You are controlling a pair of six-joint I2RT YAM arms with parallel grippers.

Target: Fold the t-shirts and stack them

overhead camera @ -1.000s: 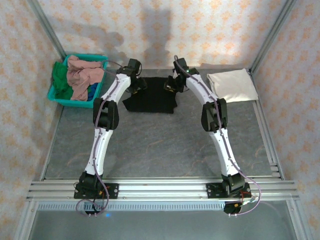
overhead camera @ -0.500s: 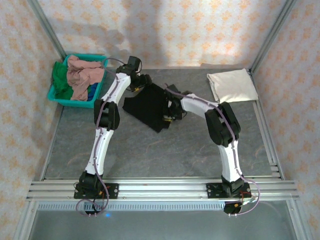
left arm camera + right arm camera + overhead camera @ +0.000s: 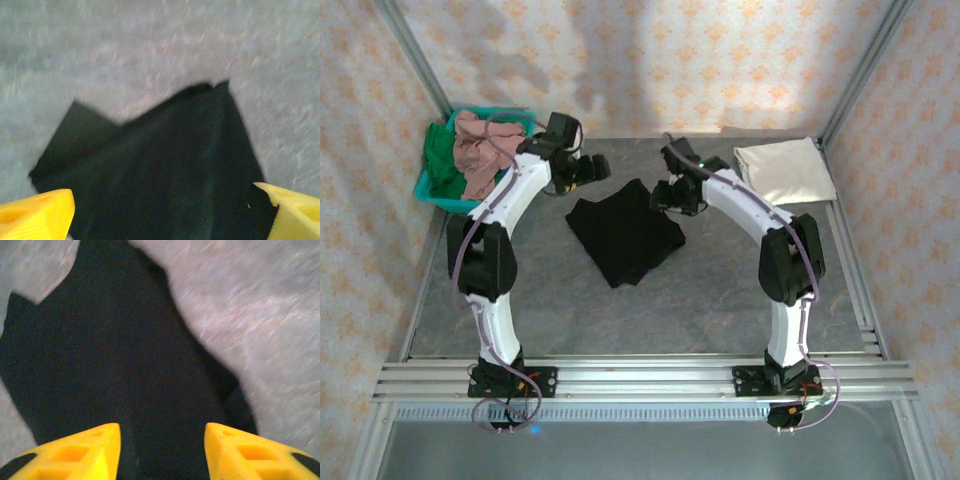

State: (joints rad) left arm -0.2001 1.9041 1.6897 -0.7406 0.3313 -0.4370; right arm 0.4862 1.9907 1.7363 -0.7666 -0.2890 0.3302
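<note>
The black t-shirt (image 3: 625, 232) has swung from lying square near the back into a tilted diamond at the middle of the table (image 3: 620, 310), and both arms have drawn off it. The left gripper (image 3: 582, 172) hovers by its far left edge, fingers (image 3: 35, 212) spread wide with nothing between them. The right gripper (image 3: 672, 193) hangs over its far right edge, fingers (image 3: 75, 450) parted and gripping nothing. The cream t-shirt (image 3: 785, 170) lies folded at the far right. A pink t-shirt (image 3: 485, 150) and a green t-shirt (image 3: 440, 160) sit heaped in the teal basket (image 3: 432, 190) at the far left.
</note>
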